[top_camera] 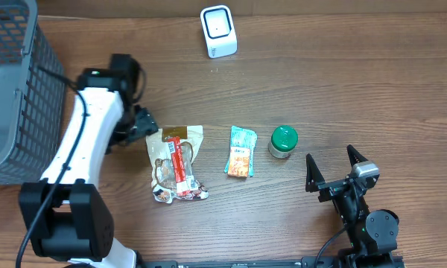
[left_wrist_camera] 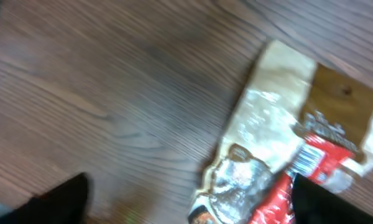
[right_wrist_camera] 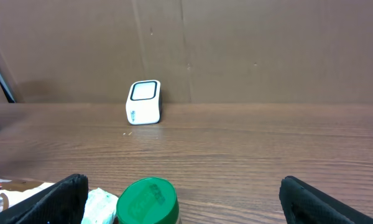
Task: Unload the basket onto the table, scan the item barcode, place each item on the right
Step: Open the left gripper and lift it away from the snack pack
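Overhead view: the snack pouch (top_camera: 177,162) lies flat on the wood-grain table (top_camera: 343,82), left of centre, well apart from the white scanner (top_camera: 218,31) at the top edge. The left gripper (top_camera: 140,125) sits just beside the pouch's upper left corner, jaws spread wide and holding nothing. The right gripper (top_camera: 331,160), lower right, gapes empty too. No scan looks under way: the pouch needs lifting and presenting to the scanner. A brown board wall (right_wrist_camera: 267,50) backs the table, and a grey wire basket (top_camera: 7,89) fills the upper left

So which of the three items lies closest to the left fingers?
The snack bag with the red label, beside them; the teal packet and green-lidded jar lie farther right.
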`<state>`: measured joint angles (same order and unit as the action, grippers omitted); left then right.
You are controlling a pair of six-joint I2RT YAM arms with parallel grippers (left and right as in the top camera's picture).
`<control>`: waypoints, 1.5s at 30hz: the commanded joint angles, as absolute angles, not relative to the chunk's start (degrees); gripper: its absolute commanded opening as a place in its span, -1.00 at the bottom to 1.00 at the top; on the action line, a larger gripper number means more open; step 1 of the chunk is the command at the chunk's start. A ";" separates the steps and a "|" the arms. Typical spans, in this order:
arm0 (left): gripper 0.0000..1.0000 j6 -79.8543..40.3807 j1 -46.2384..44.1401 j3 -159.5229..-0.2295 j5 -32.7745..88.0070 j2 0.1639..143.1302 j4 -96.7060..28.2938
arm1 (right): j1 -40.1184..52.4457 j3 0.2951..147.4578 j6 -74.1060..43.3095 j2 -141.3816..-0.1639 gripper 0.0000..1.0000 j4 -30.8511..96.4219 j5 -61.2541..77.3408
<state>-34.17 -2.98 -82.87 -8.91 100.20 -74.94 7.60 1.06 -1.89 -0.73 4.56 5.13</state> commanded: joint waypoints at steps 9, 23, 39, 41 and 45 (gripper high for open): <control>0.99 -34.48 -0.40 -83.68 -9.13 100.01 -71.66 | 7.60 0.45 -2.17 -0.16 1.00 4.32 5.21; 0.99 -34.48 -0.38 -83.70 -9.15 100.01 -69.34 | 7.60 0.45 -2.17 -0.16 1.00 4.34 5.21; 1.00 -34.48 -0.38 -83.68 -9.15 100.01 -69.32 | 7.60 0.45 -2.17 -0.16 1.00 4.34 5.21; 0.99 -34.48 -0.38 -83.68 -9.15 100.01 -69.32 | 7.60 0.45 -2.17 -0.16 1.00 4.34 5.21; 1.00 -34.48 -0.38 -83.68 -9.13 100.01 -69.32 | 7.60 0.45 -2.17 -0.16 1.00 4.32 5.21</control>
